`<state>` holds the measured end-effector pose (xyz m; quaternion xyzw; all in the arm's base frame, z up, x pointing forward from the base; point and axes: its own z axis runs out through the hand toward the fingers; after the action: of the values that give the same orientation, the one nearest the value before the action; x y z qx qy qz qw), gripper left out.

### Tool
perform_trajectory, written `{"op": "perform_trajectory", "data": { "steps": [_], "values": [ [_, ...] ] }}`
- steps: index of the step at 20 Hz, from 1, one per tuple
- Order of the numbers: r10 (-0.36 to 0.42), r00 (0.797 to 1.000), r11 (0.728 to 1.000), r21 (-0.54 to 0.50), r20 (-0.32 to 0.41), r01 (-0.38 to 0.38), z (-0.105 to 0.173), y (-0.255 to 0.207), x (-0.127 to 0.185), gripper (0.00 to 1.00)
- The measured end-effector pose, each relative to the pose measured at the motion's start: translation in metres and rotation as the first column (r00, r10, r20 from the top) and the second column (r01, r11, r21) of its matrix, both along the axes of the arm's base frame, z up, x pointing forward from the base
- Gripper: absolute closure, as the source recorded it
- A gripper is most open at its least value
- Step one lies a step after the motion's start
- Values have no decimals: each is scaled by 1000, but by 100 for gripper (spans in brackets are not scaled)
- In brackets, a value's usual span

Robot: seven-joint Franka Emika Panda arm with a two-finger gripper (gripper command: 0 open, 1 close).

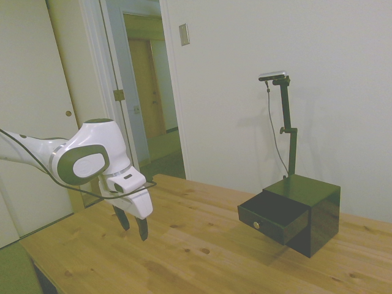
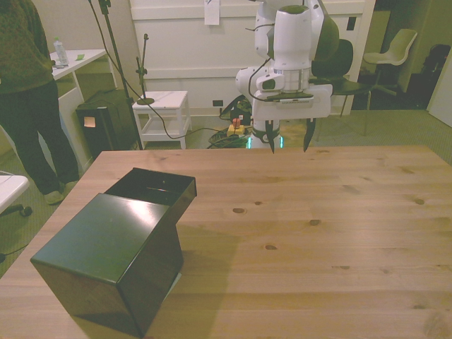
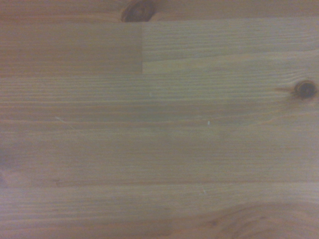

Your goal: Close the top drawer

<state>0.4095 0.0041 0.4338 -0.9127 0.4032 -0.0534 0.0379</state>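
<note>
In the side view the white arm reaches in from the left, and its pincer [image 1: 136, 226] hangs just above the wooden counter [image 1: 202, 257] with the dark fingers pointing down. Seen from the front, the fingers stand clearly apart with bare air between them, holding nothing. Well apart from it, towards the right of the side view, sits the small black cabinet [image 1: 318, 211]. The top drawer [image 1: 272, 214] sticks out of the cabinet's face towards the arm, pulled well open, its one small brass knob [image 1: 256, 225] showing on the front panel. The drawer's inside looks dark, and I cannot tell whether anything lies in it.

In the front view a person [image 2: 32, 99] stands beyond the counter's edge at the far left, and the cabinet sits at the front view's left with the drawer open towards the far side. The wrist view shows only knotted wood grain of the counter [image 3: 159, 129]
</note>
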Motion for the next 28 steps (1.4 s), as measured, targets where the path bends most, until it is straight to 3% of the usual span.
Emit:
{"op": "perform_trajectory", "data": {
  "steps": [3,9,17,21,28],
  "values": [
    [2,1000,1000,3,-1,-2,-1,1,1,0],
    [-161,986,986,40,41,159,13,-28,28,0],
    [-397,918,917,54,27,395,10,-158,54,0],
    [-439,898,898,45,34,438,14,-196,89,0],
    [-455,890,890,7,12,455,11,-228,138,0]
  ]
}}
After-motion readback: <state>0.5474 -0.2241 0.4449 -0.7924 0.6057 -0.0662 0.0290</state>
